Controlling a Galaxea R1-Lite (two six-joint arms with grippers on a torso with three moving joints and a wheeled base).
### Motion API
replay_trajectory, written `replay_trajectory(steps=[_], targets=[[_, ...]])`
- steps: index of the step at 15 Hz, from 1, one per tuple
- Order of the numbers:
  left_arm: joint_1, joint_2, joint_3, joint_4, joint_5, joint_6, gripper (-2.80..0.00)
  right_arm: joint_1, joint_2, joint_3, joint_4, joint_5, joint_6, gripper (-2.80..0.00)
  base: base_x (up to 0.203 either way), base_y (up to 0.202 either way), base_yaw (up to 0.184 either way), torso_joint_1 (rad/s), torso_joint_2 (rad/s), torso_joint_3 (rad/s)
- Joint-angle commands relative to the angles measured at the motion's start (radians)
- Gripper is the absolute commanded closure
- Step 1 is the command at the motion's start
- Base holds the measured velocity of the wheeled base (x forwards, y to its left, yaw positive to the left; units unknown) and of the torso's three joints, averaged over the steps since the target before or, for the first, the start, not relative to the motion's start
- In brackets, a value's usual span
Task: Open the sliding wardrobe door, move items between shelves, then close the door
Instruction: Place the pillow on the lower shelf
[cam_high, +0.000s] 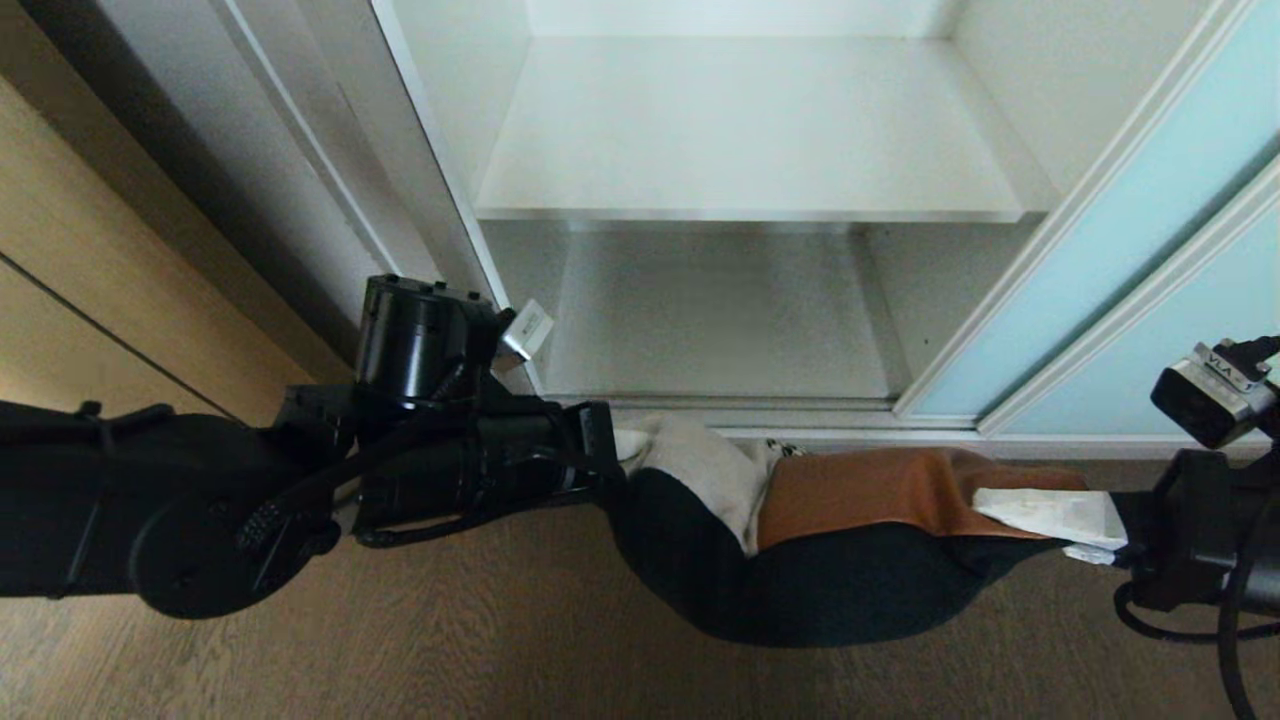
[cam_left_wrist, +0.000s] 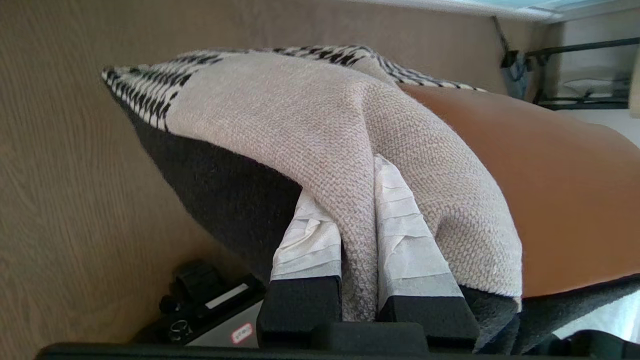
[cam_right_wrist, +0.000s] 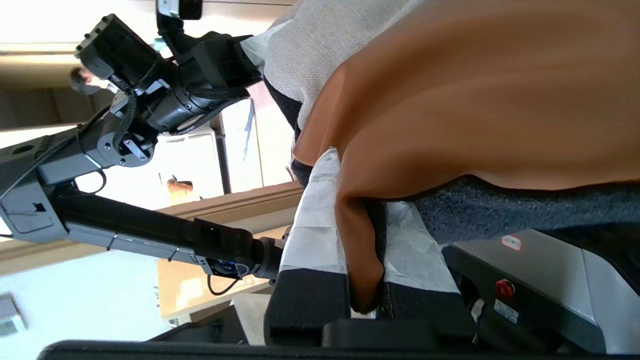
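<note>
1. Only the head view shows the open white wardrobe with its flat white shelf board (cam_high: 750, 140) and the pale-blue frosted glass sliding door (cam_high: 1120, 230) pushed over to the right side
2. Only the right wrist view shows a grey machine part with a small red button (cam_right_wrist: 505, 288) under the cushion; the left arm shows there too
3. The square patchwork cushion (cam_high: 800, 530) hangs between the two arms, above the brown wood floor (cam_high: 450, 650) and in front of the wardrobe's bottom
4. It has a cream cloth part, a rust-brown leather part, a black-and-white checked strip and a dark underside, and it sags in the middle
5. The left gripper (cam_left_wrist: 357, 270) has its white-taped fingers (cam_left_wrist: 310, 245) almost closed, pinching a fold of the cream cloth
6. The right gripper (cam_right_wrist: 365, 260) has its white-taped fingers (cam_right_wrist: 315, 235) almost closed too, pinching a fold of the brown leather at the other end
</note>
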Motion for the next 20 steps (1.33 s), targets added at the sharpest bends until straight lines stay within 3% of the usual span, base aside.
replay_trajectory(steps=[1,10,20], targets=[[0.000,0.011,-0.003,-0.002,-0.003,-0.003,0.00,0.001,0.018,0.000,-0.002,0.004,0.004,0.00,0.000,0.000,0.000,0.006,0.00,-0.199],[-0.001,0.007,-0.024,-0.002,-0.003,-0.005,0.00,0.001,0.049,0.018,-0.073,0.003,0.013,0.00,0.000,0.000,0.000,0.005,0.00,-0.194],[0.029,0.068,-0.082,0.000,0.031,-0.005,0.00,-0.016,0.129,-0.044,-0.092,-0.001,0.010,0.00,0.000,0.000,0.000,0.001,0.00,-0.013]])
